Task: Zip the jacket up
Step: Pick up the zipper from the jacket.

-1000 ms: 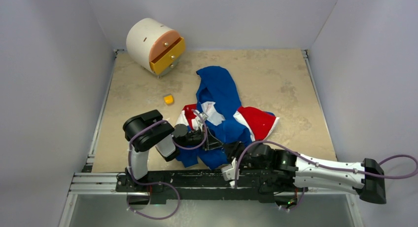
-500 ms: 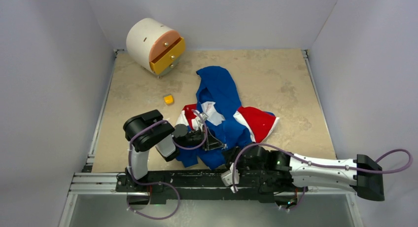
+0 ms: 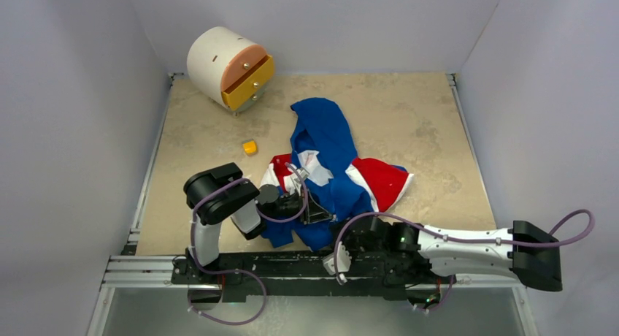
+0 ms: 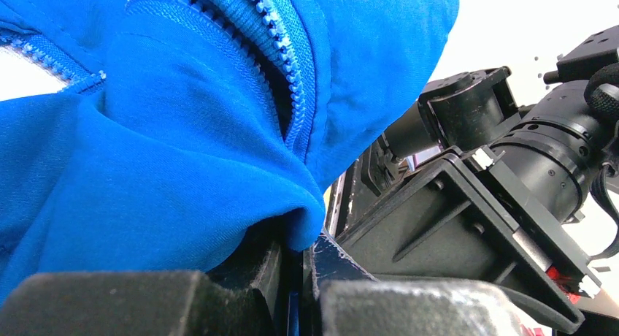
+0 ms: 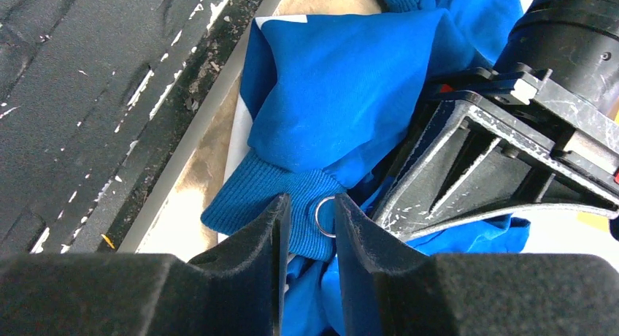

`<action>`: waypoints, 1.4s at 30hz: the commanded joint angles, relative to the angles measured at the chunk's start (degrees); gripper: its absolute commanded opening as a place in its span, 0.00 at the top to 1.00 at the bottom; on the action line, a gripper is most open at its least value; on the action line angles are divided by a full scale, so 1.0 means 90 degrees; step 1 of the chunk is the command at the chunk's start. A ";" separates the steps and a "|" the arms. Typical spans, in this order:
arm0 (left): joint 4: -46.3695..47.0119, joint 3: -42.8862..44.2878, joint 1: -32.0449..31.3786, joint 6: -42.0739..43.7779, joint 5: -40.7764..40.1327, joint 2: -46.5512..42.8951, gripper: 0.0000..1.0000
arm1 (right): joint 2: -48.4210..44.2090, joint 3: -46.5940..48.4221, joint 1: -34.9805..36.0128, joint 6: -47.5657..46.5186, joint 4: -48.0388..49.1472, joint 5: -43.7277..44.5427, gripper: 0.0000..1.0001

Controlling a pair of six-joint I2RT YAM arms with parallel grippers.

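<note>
While it lies crumpled at the near-middle of the beige table (image 3: 416,109), the jacket (image 3: 326,142) shows royal blue with red and white panels; soft fabric, all folds and bunches; white zipper teeth (image 4: 295,73) run along a parted seam; the hem (image 5: 252,197) is ribbed knit, small metal ring (image 5: 325,216) beside it; left gripper (image 4: 301,274) is pinched tight on a blue fold; right gripper (image 5: 306,223) is part open at that hem by the ring.
</note>
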 commanded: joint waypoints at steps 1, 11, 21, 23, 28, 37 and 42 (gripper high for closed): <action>0.1319 0.0019 -0.0056 -0.0120 0.0114 0.0049 1.00 | 0.0139 0.0057 0.0041 -0.0074 0.0216 0.0081 0.69; 0.1320 0.0063 -0.0091 -0.0161 0.0175 0.0033 1.00 | 0.0676 0.0104 0.0032 0.0049 0.0691 0.0349 0.68; 0.1319 0.0064 -0.0117 -0.0151 0.0191 0.0023 1.00 | 0.0982 0.0203 -0.0044 0.0458 0.0934 0.0592 0.81; 0.1326 0.0049 -0.0116 -0.0151 0.0181 0.0023 1.00 | 0.0808 0.0260 -0.0049 0.0626 0.0919 0.0702 0.87; 0.1320 0.0039 -0.0120 -0.0151 0.0161 0.0023 1.00 | 0.0222 0.0423 -0.0059 0.1061 0.0715 0.0803 0.95; 0.1323 0.0054 -0.0123 -0.0170 0.0142 0.0090 1.00 | -0.0194 0.0346 -0.0061 0.1469 0.0757 0.1010 1.00; 0.1328 0.0054 -0.0123 -0.0199 0.0132 0.0096 1.00 | -0.0345 0.0332 -0.0061 0.1500 0.0610 0.1059 1.00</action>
